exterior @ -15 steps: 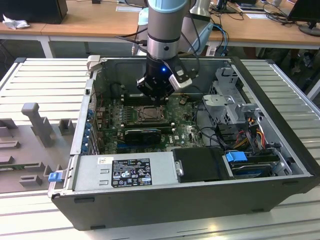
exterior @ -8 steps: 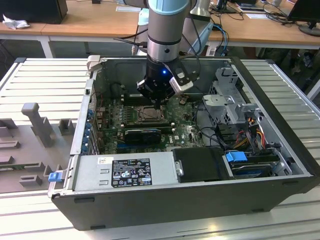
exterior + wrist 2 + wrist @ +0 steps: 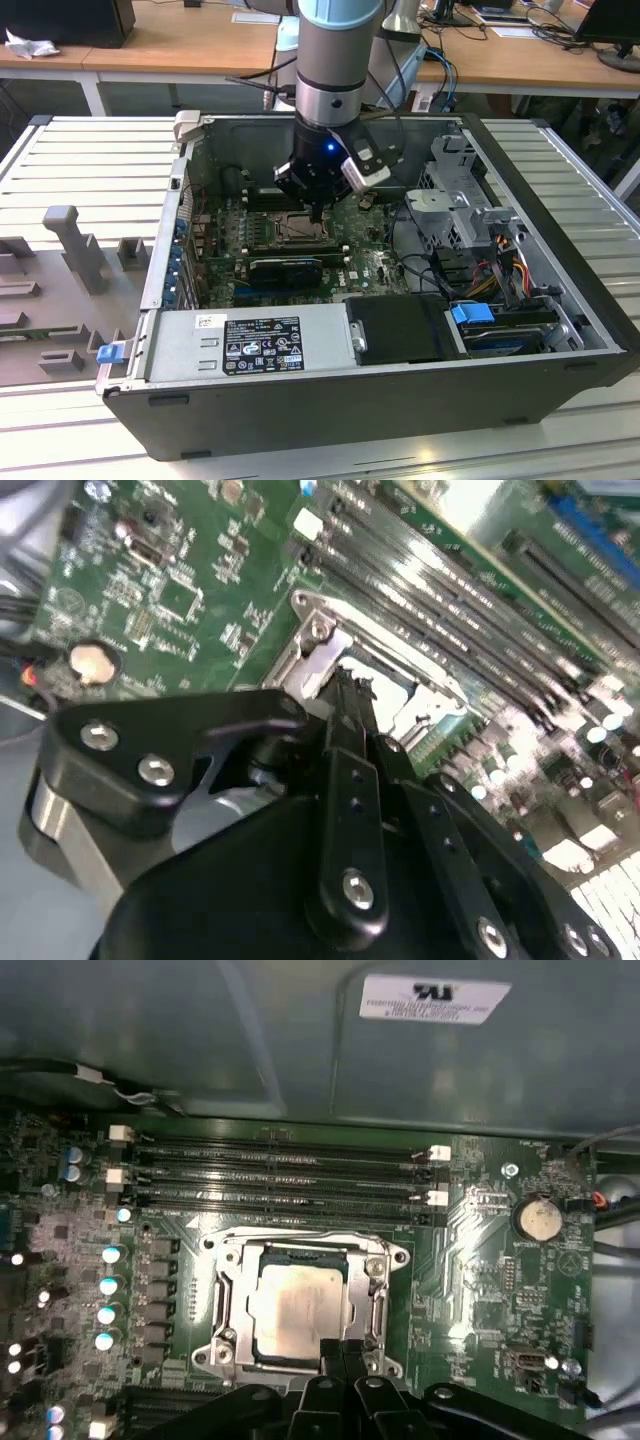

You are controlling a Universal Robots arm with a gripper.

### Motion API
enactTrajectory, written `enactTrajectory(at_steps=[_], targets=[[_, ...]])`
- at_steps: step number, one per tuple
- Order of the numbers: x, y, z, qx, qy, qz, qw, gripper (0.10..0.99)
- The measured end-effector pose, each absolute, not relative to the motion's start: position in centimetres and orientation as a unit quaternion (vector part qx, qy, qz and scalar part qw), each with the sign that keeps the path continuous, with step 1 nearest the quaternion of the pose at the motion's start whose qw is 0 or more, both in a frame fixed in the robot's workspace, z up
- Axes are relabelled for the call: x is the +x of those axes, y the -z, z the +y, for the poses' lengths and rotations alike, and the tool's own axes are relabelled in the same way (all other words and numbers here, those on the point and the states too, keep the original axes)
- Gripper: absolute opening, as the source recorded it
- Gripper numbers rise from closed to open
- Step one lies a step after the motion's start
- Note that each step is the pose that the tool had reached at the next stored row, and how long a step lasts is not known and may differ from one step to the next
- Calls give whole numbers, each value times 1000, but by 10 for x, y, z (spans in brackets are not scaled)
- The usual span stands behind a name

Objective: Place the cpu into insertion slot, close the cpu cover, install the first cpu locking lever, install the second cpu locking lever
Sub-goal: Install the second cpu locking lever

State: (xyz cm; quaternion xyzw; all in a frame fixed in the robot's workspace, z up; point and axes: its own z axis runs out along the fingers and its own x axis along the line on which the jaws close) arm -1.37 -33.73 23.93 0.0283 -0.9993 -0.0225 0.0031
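The cpu (image 3: 300,1305) sits flat in the insertion slot (image 3: 236,1305), dull silver top up, framed by the cpu cover (image 3: 372,1260), which appears to lie down around the chip; whether the cover is fully seated cannot be told. In the first wrist view the socket lies just beside the long black memory slots (image 3: 280,1175) on the green motherboard (image 3: 480,1290), with a coin cell battery (image 3: 540,1218) well apart on the far side of the socket from the row of capacitors (image 3: 108,1285). The gripper (image 3: 342,1352) comes in at the socket edge away from the memory slots; its fingers (image 3: 333,1355) look pressed together with nothing between them, tips touching or just over the cover's rim. In the second wrist view the fingertips (image 3: 345,695) meet the silver metal frame (image 3: 318,655) of the socket. Judged risk: if the tips bear down off-centre or slide, they could skid onto the chip top or the board, or tilt the cover so the levers would not catch; a chip not square in its pin field would be stressed by any press. Arm pose: in the exterior view the arm (image 3: 340,60) hangs near vertical into the open computer case (image 3: 330,400), wrist directly above the socket, tool pointing straight down.
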Motion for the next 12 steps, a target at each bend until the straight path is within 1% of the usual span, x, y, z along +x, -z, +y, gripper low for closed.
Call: enactTrajectory(at_steps=[4,7,10,12], targets=[[-14,-240,-346,28,23,-999,3,106],[-14,-234,-360,29,24,-999,10,106],[-20,-233,-366,29,39,-999,10,106],[-27,-233,-368,29,42,-999,10,106]])
